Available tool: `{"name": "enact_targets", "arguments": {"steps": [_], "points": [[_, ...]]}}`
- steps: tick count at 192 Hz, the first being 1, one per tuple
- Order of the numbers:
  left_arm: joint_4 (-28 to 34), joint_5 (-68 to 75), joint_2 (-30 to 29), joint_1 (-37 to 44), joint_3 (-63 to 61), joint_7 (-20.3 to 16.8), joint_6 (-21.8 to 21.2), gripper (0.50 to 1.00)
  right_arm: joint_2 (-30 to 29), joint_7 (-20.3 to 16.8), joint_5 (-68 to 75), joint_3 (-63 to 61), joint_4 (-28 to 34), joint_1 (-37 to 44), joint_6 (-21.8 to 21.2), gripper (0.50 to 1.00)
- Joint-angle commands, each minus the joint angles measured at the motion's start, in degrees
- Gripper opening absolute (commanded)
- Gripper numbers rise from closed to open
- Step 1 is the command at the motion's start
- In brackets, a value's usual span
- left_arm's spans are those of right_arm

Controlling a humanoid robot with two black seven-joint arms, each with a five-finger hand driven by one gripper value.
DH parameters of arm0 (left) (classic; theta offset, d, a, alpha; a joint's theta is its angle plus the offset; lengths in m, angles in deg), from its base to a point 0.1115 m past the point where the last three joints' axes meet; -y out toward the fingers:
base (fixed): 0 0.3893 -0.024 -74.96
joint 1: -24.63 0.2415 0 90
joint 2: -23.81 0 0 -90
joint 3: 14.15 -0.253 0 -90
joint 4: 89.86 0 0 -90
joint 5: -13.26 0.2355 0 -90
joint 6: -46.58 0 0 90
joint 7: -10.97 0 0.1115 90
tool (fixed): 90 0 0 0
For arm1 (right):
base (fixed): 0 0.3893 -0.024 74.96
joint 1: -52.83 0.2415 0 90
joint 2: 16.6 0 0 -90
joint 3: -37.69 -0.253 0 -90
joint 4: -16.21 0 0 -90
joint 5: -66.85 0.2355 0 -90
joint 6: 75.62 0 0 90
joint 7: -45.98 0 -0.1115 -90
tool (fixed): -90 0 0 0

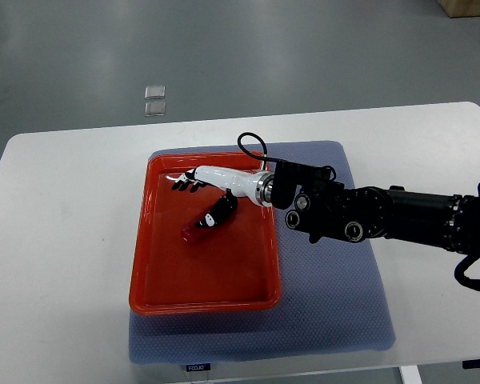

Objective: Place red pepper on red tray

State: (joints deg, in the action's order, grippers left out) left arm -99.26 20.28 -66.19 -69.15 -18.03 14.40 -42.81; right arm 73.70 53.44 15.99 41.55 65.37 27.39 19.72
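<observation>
The red pepper (197, 230) lies inside the red tray (156, 276), left of its middle, pointing down-left. My right hand (194, 181), white with dark fingertips, reaches over the tray's upper part from the right. Its fingers (180, 186) are stretched out flat above the pepper and hold nothing. The dark thumb (222, 211) lies at the pepper's upper-right end; I cannot tell whether it touches it. The left arm is out of view.
The tray sits on a blue-grey mat (336, 304) on a white table (64, 224). My dark forearm (384, 214) crosses the mat from the right edge. Two small clear squares (154, 99) lie on the floor beyond the table.
</observation>
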Motion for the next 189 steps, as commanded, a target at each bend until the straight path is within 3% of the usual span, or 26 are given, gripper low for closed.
{"name": "enact_targets", "arguments": {"steps": [1, 43, 61, 75, 95, 102, 122, 160, 189], "points": [[0.0, 0.0, 0.0, 0.0, 0.0, 0.0, 0.0, 1.000, 2.1, 0.2, 1.6, -6.1, 0.1, -1.6, 0.0, 0.819], [0.0, 0.0, 0.0, 0.0, 0.0, 0.0, 0.0, 1.000, 6.5, 3.6, 7.4, -27.9, 1.6, -10.7, -0.3, 0.821], [0.0, 0.0, 0.0, 0.0, 0.0, 0.0, 0.0, 1.000, 5.7, 3.8, 12.3, -39.5, 1.6, -15.9, -0.6, 0.821], [-0.1, 0.0, 0.0, 0.0, 0.0, 0.0, 0.0, 1.000, 4.2, 3.8, 17.8, -48.6, 1.6, -19.6, -0.6, 0.858], [-0.2, 0.0, 0.0, 0.0, 0.0, 0.0, 0.0, 1.000, 1.7, 3.8, 25.5, -56.8, 1.6, -23.3, -0.7, 0.864], [-0.2, 0.0, 0.0, 0.0, 0.0, 0.0, 0.0, 1.000, 1.2, 3.8, 28.6, -59.4, 1.6, -24.6, -0.7, 0.893], [-0.3, 0.0, 0.0, 0.0, 0.0, 0.0, 0.0, 1.000, 0.9, 3.8, 34.3, -62.2, 1.6, -26.9, -2.0, 0.903], [-0.3, 0.0, 0.0, 0.0, 0.0, 0.0, 0.0, 1.000, 0.9, 4.6, 40.5, -62.6, 0.9, -30.8, -10.3, 0.909], [-0.3, 0.0, 0.0, 0.0, 0.0, 0.0, 0.0, 1.000, 1.0, 6.2, 40.4, -62.4, 0.2, -31.5, -10.9, 0.913]]}}
